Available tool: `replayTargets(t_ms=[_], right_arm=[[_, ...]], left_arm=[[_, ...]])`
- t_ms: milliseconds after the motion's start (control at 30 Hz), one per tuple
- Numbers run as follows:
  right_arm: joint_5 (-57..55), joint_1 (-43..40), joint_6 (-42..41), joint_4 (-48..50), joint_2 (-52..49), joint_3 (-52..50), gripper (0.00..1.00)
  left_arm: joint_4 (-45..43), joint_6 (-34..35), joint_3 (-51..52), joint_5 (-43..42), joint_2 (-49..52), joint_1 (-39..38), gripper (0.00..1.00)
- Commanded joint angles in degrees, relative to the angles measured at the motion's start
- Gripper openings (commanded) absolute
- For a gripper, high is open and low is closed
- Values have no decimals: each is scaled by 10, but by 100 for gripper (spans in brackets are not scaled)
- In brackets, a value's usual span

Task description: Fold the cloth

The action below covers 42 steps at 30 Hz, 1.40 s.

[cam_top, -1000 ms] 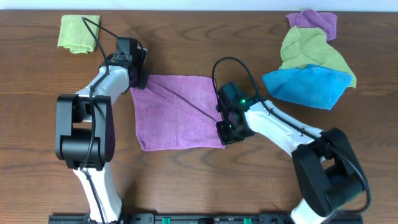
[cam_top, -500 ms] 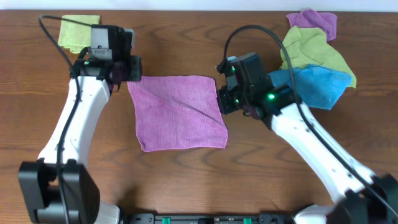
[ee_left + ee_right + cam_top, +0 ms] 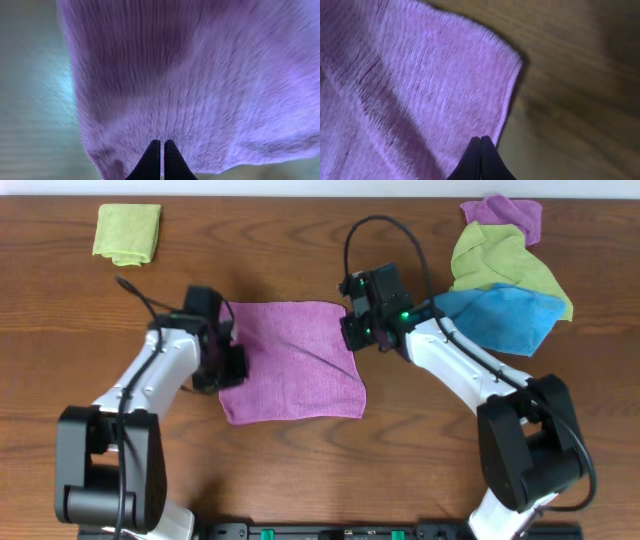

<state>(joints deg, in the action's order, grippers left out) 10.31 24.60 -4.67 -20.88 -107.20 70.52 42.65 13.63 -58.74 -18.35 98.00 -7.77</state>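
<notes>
Cloth lies flat; left fingers moved down its edge, right fingers at corner, both closed empty.

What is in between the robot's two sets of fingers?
The purple cloth, lying spread on the table. The overhead view shows the left fingers at its left edge and the right fingers at its far right corner.

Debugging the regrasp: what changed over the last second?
Left gripper moved from the far-left corner of the purple cloth down to its left edge. Right gripper moved from the near-right edge up to the far-right corner. Cloth flat, unfolded, roughly in place; other cloths untouched.
</notes>
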Motion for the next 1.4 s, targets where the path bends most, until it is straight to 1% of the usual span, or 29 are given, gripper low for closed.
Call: replayTargets(t_ms=[0, 67, 167, 400, 567, 800, 967, 1100, 1267, 1367], right_arm=[[21, -2, 22, 21, -11, -1, 1], [22, 0, 22, 37, -21, -1, 2], [44, 1, 10, 66, -40, -1, 1], [63, 17, -16, 81, -70, 0, 1], [61, 31, -28, 94, -84, 0, 1], [56, 36, -30, 89, -106, 0, 1], [53, 38, -30, 55, -110, 0, 1], [51, 51, -30, 3, -110, 0, 2], [49, 83, -30, -66, -110, 0, 1], [48, 101, -30, -94, -110, 0, 1]], left_arm=[[-15, 47, 20, -7, 5, -32, 6], [-20, 53, 25, 5, 5, -52, 6], [-19, 68, 28, 69, 5, -78, 6], [-13, 67, 31, 146, 5, -80, 6], [-19, 68, 52, 165, 5, -80, 6], [-68, 83, 110, 165, 5, -80, 6], [-64, 83, 118, 165, 5, -80, 6], [-32, 83, 118, 164, 5, -80, 6], [17, 113, 118, 164, 5, -80, 6], [30, 113, 118, 164, 5, -80, 6]])
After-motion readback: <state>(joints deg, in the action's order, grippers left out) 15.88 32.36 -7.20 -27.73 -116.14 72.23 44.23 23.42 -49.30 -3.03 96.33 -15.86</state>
